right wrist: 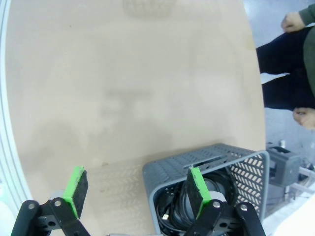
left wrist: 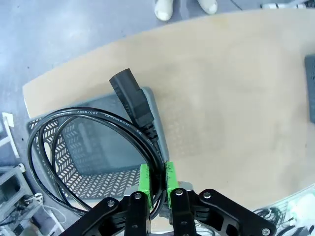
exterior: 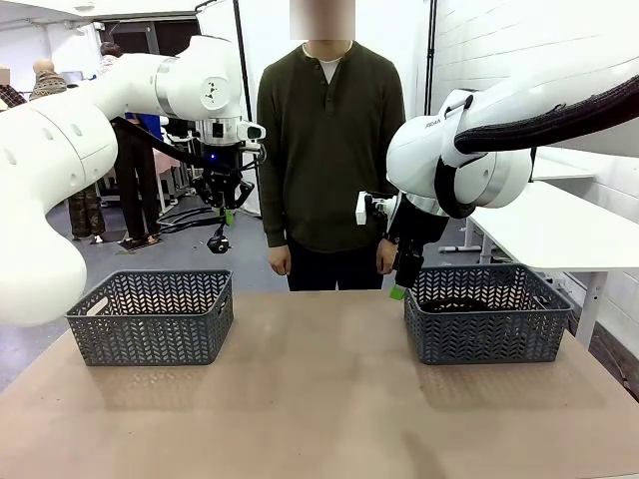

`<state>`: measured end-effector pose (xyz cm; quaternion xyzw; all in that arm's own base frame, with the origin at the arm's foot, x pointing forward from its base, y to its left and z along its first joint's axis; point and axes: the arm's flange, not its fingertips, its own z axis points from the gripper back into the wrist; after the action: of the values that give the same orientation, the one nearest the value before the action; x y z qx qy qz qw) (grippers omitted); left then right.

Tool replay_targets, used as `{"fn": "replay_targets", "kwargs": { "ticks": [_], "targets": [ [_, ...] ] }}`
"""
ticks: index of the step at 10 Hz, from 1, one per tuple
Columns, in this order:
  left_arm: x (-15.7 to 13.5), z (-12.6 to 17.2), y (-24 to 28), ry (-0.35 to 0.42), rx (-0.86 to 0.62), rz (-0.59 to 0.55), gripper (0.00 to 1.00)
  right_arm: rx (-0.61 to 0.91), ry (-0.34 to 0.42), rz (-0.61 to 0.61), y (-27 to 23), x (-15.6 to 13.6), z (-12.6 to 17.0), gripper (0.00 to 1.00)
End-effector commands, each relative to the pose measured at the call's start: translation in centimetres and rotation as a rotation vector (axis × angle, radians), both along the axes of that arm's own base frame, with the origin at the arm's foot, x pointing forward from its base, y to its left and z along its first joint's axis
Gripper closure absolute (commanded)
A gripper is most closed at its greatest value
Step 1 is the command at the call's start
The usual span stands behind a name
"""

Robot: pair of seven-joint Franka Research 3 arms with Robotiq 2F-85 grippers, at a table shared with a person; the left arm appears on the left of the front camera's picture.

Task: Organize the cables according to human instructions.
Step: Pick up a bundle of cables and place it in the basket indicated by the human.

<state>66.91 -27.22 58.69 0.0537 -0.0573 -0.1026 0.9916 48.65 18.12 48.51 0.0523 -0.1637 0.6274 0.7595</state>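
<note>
A: What is the left gripper (left wrist: 156, 183) doing?

B: It is hanging in the air above the left basket (exterior: 152, 316), which is sitting near the table's (exterior: 319, 399) left edge; its green pads (left wrist: 143, 178) are pinching tight on a coiled black cable (left wrist: 93, 147); the loops are dangling over the basket's open top, and a chunky black plug (left wrist: 132, 101) is sticking out past its far rim.

A: And from the front?

B: There the left gripper (exterior: 228, 214) is holding high over the basket's far right corner; a bit of the cable (exterior: 219, 241) is hanging just beneath it, clear of the rim.

A: How is the right gripper (right wrist: 135, 191) standing?

B: Its jaws are spread wide with nothing between them; it is hovering over the near left corner of the right basket (right wrist: 206, 169); one pad is lining up over the basket, the other over bare table.

A: Is anything lying in that basket?

B: More black cables (right wrist: 184, 211) are lying coiled on its floor; how many, I cannot tell.

A: And the person (exterior: 329, 150)?

B: Standing at the table's far edge, midway between the baskets; both hands are hanging down at the sides.
</note>
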Motion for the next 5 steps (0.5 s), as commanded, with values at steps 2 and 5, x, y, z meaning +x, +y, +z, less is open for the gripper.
{"fn": "replay_targets", "kwargs": {
  "ticks": [2, 5],
  "targets": [
    [-5.6, -1.6, 3.3, -0.056, 0.002, 0.085, 1.0, -0.008, -0.002, -0.006, 0.1, 0.0, 0.0, 0.0],
    [-6.6, -1.2, 5.7, 0.036, -0.005, 0.061, 1.0, -0.008, -0.002, -0.006, 0.1, 0.0, 0.0, 0.0]
  ]
}}
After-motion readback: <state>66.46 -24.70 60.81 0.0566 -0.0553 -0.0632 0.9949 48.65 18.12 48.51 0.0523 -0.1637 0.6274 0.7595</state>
